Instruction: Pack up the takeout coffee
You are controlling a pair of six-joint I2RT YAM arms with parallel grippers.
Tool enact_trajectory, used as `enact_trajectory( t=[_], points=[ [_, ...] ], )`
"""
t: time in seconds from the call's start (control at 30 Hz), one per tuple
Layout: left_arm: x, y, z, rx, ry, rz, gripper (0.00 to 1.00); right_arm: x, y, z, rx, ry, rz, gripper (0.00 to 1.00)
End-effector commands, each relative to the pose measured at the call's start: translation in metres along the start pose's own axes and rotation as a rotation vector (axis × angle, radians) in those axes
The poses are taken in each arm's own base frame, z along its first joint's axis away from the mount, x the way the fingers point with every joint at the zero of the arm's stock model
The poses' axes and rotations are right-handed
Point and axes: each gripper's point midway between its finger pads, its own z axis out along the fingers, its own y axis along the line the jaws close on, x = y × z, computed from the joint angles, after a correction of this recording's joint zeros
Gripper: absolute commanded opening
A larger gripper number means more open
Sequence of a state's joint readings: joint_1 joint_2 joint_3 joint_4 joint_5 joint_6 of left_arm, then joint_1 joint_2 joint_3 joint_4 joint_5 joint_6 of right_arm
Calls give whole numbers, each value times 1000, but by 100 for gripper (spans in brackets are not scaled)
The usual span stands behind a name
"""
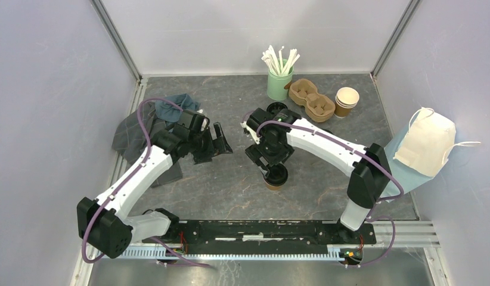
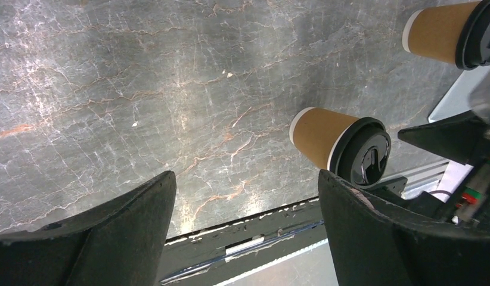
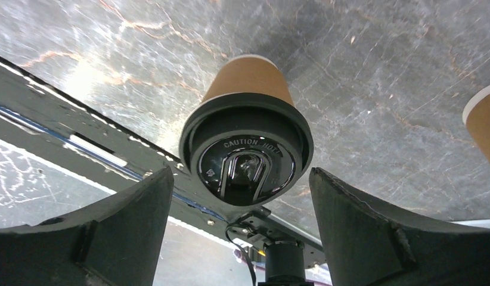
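Observation:
Two kraft cups with black lids stand upright on the table. One cup (image 1: 276, 177) is in front of the right wrist. The other cup (image 1: 276, 109) is behind that arm. My right gripper (image 1: 270, 161) is open just above the front cup. In the right wrist view its lid (image 3: 245, 158) sits level with the gap of the gripper (image 3: 241, 174), and neither finger touches it. The second cup's edge (image 3: 484, 119) shows at right. My left gripper (image 1: 222, 140) is open and empty over bare table. The left wrist view shows both cups (image 2: 326, 140) (image 2: 436, 30) to the right of that gripper (image 2: 247, 179).
A brown pulp cup carrier (image 1: 311, 98) lies at the back right. Next to it are a stack of lidless cups (image 1: 346, 101) and a green holder of stirrers (image 1: 279, 80). Dark cloths (image 1: 132, 134) lie at left. A paper bag (image 1: 427, 140) lies at the right wall.

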State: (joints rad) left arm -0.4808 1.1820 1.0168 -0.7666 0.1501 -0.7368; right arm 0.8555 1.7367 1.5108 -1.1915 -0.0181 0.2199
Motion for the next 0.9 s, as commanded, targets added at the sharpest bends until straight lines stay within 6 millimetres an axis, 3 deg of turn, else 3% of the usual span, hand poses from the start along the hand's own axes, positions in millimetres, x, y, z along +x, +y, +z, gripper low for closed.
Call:
enact_trajectory(
  t=[0.0, 0.13, 0.27, 0.47, 0.6, 0.73, 0.87],
  points=[
    [-15, -13, -14, 30, -41, 66, 95, -16, -1, -42, -32, -120, 52, 91],
    [-11, -26, -14, 92, 2, 72, 94, -5, -24, -60, -103, -231, 133, 91],
    [10, -57, -3, 274, 146, 20, 86, 12, -42, -39, -283, -333, 225, 88],
    [40, -90, 20, 474, 304, -100, 72, 12, -29, -18, -506, -448, 258, 89],
    [64, -88, 40, 443, 389, -100, 68, 13, -31, -9, -580, -487, 290, 88],
    [81, -101, 50, 466, 424, -78, 68, 12, -35, -10, -590, -502, 289, 87],
    [89, -102, 61, 437, 441, -76, 63, 11, -36, -11, -607, -509, 287, 87]
  ],
)
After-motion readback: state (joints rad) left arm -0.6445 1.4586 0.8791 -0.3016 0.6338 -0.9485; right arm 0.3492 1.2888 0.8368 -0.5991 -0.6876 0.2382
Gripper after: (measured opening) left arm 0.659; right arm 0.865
